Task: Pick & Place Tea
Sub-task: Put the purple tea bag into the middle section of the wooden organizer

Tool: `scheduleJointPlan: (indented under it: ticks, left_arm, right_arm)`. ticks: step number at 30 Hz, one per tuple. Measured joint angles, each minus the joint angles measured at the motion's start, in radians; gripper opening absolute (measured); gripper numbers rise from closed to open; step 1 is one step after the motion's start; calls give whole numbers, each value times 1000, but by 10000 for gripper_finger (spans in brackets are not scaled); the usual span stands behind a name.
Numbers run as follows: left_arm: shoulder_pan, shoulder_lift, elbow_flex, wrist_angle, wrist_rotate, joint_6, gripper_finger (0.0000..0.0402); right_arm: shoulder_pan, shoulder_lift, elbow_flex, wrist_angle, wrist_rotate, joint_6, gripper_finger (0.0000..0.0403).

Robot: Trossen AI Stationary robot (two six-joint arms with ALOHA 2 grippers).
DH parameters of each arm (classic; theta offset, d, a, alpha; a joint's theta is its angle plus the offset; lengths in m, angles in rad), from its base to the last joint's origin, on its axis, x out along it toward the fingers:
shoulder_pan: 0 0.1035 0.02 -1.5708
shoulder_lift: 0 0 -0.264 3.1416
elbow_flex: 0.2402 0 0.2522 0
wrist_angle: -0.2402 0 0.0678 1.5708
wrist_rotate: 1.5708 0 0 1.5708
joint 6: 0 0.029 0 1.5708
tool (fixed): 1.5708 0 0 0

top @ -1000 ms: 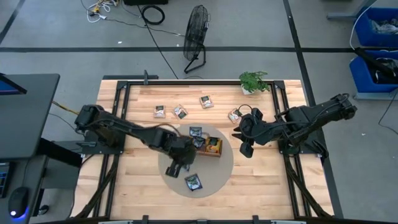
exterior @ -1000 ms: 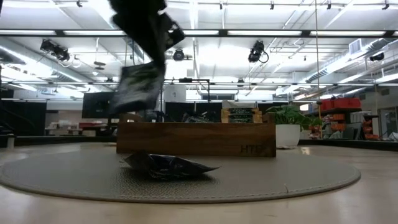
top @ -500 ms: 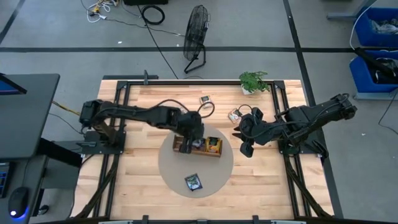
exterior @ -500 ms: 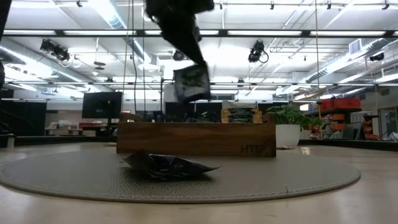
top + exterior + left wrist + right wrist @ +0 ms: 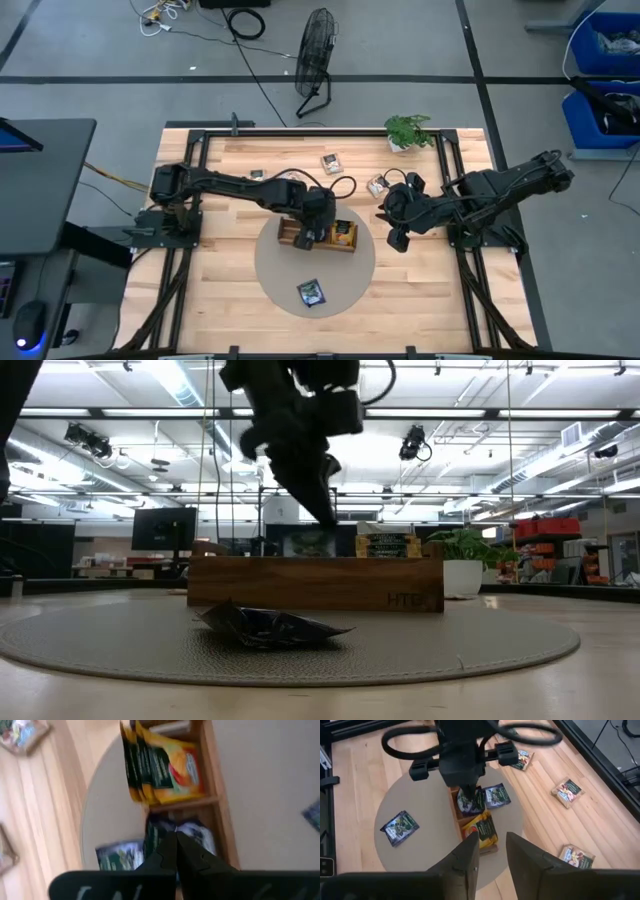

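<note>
- The wooden table (image 5: 225,275) carries a round grey mat (image 5: 345,285) at its middle; both dark arms reach in over it, one from each side.
- The left arm stretches from the table's left edge to the mat's centre; its left gripper (image 5: 310,232) points down into the wooden tray (image 5: 347,247), fingers (image 5: 167,857) pinched together on a dark blue tea packet (image 5: 468,802) that sits partly inside a tray compartment; in the low view that packet's top edge shows just above the tray wall (image 5: 310,542).
- The right arm waits over the table's right side, just off the mat; its right gripper (image 5: 397,240) holds nothing, fingers (image 5: 465,860) parted with a gap between them.
- The tray lies on the mat; the compartment next to the gripped packet holds orange packets (image 5: 167,765) standing on edge; another dark blue packet (image 5: 497,796) lies against the tray's side.
- One loose dark blue packet (image 5: 311,292) lies flat on the mat, on the near side of the tray and apart from it.
- White-and-brown packets (image 5: 332,162) lie scattered on the bare wood toward the far edge; one (image 5: 377,185) is close to the right gripper.
- A small potted plant (image 5: 408,131) stands at the far right corner.
</note>
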Motion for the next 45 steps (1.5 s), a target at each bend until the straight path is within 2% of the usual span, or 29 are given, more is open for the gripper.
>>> scheduleJointPlan:
  ticks: [6,18,22,30,36,45]
  left_arm:
    - [0,29,0,10,-61,9,1]
    - [0,29,0,30,-52,-25,12]
    - [0,29,0,39,-52,-53,40]
    - [4,26,0,17,-51,-181,134]
    - [1,-36,0,11,69,-306,172]
    - [-70,-123,0,40,304,-444,166]
  right_arm:
    - [0,0,0,-9,15,-2,105]
    - [0,0,0,-13,44,-11,105]
    - [0,0,0,-14,51,-14,105]
    - [0,0,0,-14,52,-19,105]
    - [0,0,0,-15,52,-31,105]
    - [0,0,0,-22,52,-54,105]
